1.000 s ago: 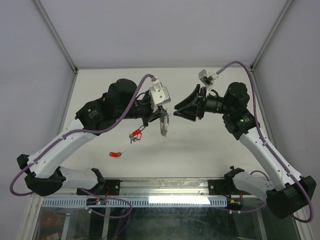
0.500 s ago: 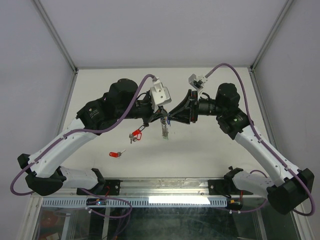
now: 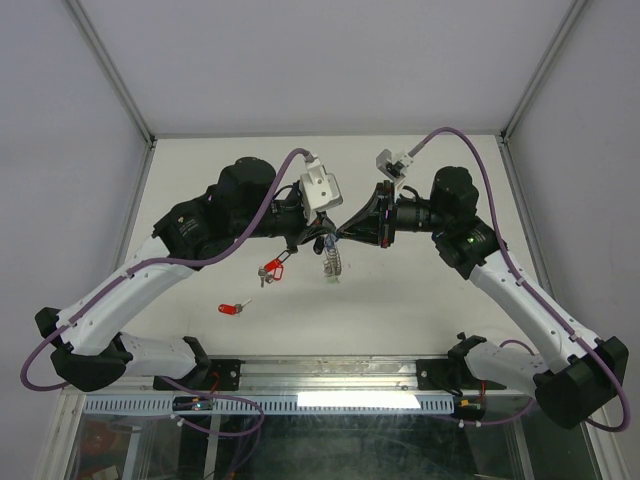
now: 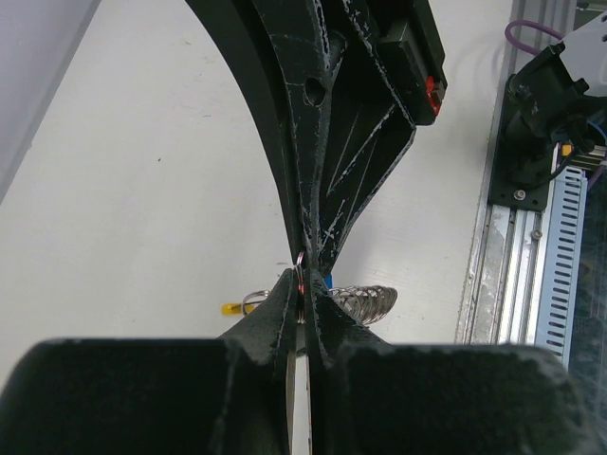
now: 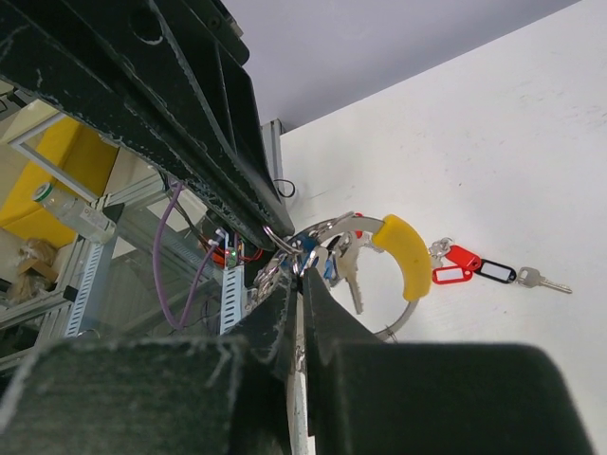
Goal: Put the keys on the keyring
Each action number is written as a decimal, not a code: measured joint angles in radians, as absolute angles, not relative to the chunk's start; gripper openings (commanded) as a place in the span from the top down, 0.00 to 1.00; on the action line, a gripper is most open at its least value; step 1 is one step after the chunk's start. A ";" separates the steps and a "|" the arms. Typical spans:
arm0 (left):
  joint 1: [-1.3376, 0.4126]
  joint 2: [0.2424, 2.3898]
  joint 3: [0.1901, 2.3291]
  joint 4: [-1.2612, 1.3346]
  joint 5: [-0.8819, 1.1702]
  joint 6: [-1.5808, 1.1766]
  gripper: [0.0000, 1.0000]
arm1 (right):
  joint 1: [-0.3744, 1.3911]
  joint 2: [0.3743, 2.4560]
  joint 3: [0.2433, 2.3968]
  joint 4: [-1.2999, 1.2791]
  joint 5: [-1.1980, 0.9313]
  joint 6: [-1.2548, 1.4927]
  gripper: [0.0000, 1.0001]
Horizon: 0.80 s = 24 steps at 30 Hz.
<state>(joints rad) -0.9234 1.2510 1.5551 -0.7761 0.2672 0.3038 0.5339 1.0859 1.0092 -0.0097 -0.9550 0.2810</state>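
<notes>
Where the two arms meet nose to nose above the white table (image 3: 430, 300), the left gripper (image 3: 322, 238) and right gripper (image 3: 342, 234) hide each other's tips from overhead, and on the tabletop near them lie some red-tagged keys (image 3: 271, 268) and, closer to the left base, a single red-tagged key (image 3: 232, 309). A bunch of keys (image 5: 337, 263) with a curved yellow piece (image 5: 403, 258) hangs just under the meeting tips. Left jaws are pressed together on the keyring (image 4: 301, 269), a thin wire loop standing between both sets of tips; right jaws are closed too, against that same ring, though whether they pinch wire or key I cannot tell.
</notes>
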 measured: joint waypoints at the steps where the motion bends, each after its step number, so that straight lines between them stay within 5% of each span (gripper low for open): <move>1: -0.923 1.251 1.555 -0.776 0.267 0.304 1.00 | 0.534 1.086 1.009 -0.013 -0.955 0.281 1.00; 24: -0.923 1.251 1.555 -0.778 0.271 0.316 1.00 | 0.535 1.126 1.066 -0.109 -0.994 0.273 1.00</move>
<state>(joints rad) -0.9234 1.2510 1.5551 -0.7780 0.2710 0.3164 0.5346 1.1259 1.0664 -0.1093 -0.9943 0.2733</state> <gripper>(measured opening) 0.006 0.009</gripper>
